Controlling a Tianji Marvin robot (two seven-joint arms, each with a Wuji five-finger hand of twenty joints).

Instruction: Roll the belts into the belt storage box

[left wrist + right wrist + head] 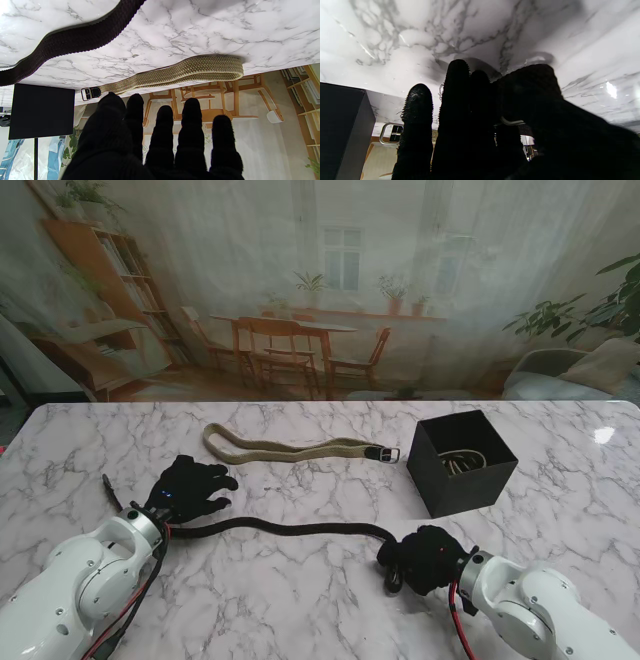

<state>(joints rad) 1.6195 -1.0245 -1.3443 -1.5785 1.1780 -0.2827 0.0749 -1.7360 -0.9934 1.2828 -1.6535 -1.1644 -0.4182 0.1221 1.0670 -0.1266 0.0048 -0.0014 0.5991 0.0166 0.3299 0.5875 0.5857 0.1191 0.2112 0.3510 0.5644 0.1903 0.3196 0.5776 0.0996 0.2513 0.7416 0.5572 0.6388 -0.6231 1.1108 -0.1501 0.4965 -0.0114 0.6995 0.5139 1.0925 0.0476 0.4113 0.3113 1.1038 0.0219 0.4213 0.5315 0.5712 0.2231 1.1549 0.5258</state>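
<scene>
One belt already lies coiled in the belt storage box (461, 463), toward the surface's far right. Your right robot hand (425, 560) grips the black belt (290, 528) at its buckle end — unrolled; your left robot hand (190, 487) hovers spread near its other end. The tan belt (290, 446) waits near the far edge — untouched.

A staged test room, not a real home: a marble-patterned counter (300, 600) stands before a printed backdrop (320, 280) picturing a dining room with chairs, shelves, plants and curtains.
</scene>
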